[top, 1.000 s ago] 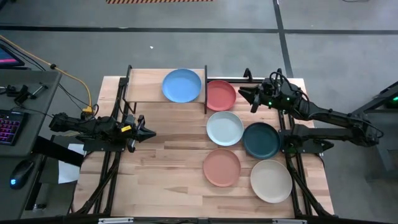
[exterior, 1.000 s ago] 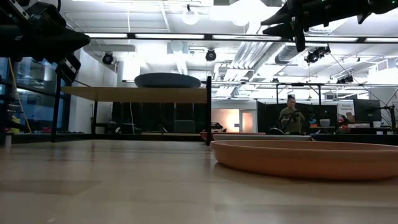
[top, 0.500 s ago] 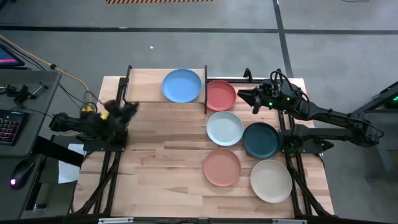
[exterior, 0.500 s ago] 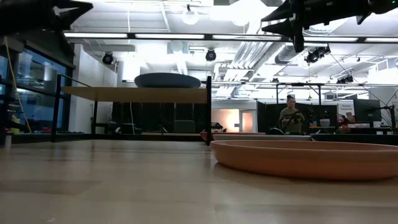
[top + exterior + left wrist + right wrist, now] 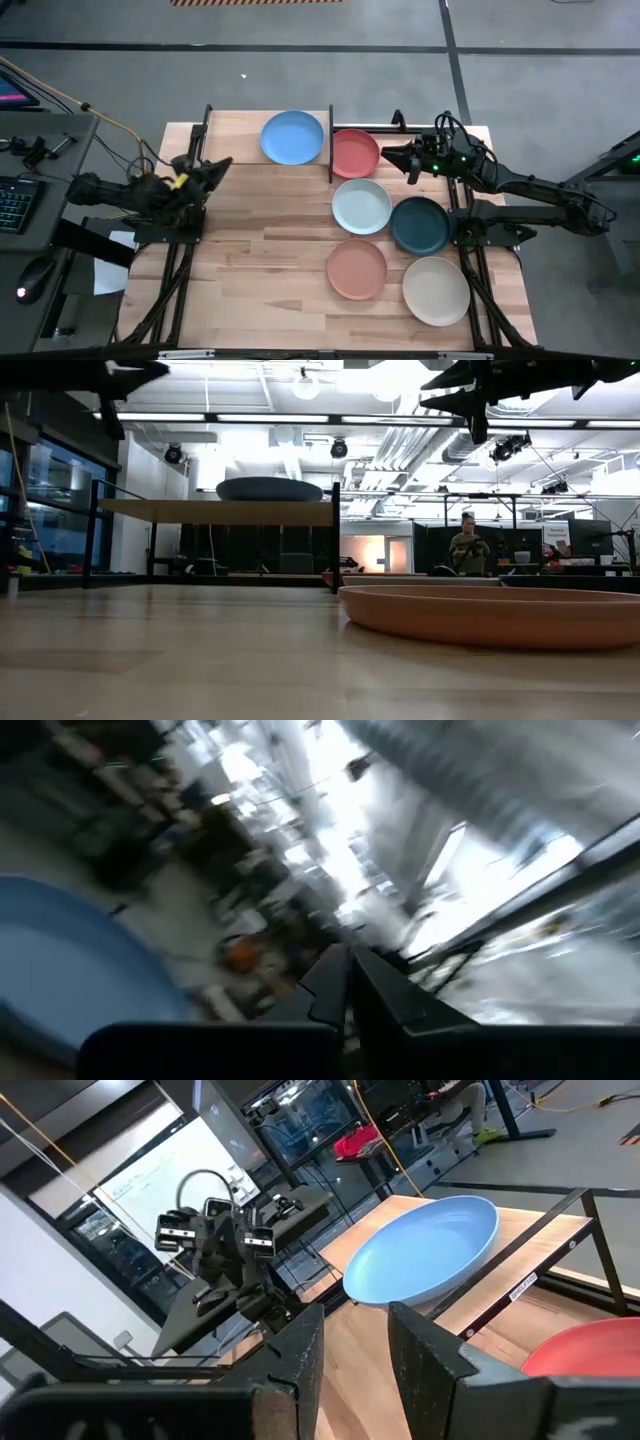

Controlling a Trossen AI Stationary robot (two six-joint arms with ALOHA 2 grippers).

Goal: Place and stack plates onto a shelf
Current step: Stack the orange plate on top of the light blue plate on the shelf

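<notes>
shelf: sitting at the far left part of the table, raised on its thin black frame, so everything below is placed off it

blue plate: lying flat on the shelf's right half, only plate up there so far

red plate: resting on the table just past the shelf's right end, its left edge right by the end post

mint plate: lying on the table just in front of the red one, near the shelf's right front corner

teal plate: sitting right of the mint plate and touching it or close to it, further from the shelf

salmon plate: lying well in front of the shelf, and it's filling the near right of the low view too

cream plate: lying furthest from the shelf, at the table's front right

left gripper: hanging in the air at the shelf's left front corner, pointing at it; fingers look pressed together, though the wrist view is pretty smeared so I'm only fairly sure

right gripper: hovering just right of the red plate, aiming toward the shelf, holding nothing, fingers sitting a little apart with a clear gap

person: standing way back in the room behind the shelf
</notes>
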